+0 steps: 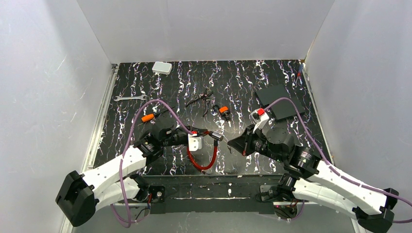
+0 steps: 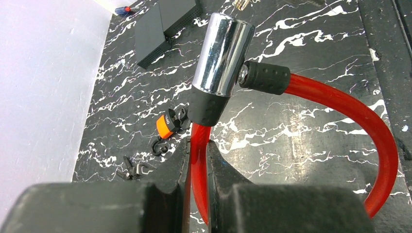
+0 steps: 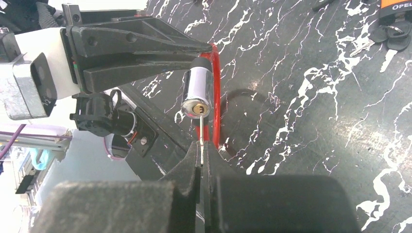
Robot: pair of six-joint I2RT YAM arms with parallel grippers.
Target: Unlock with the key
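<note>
Black marbled table (image 1: 243, 87), white walls (image 1: 43, 73). Left gripper (image 2: 199, 162) clenched on red cable (image 2: 340, 104) below chrome cylinder (image 2: 223, 48). Right wrist view shows key (image 3: 201, 133): right gripper (image 3: 201, 158) pinches it, blade upright, tip at keyhole (image 3: 198, 109). Orange tag (image 3: 396, 4) reads "OPEL".

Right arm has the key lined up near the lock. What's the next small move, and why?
Probably nudge the right fingers so the key tip meets the keyhole, then ease it forward. The blade points at the face of the lock cylinder but seems to end just off the slot, not clearly inside. The left fingers grip the red cable, bracing the lock.
</note>
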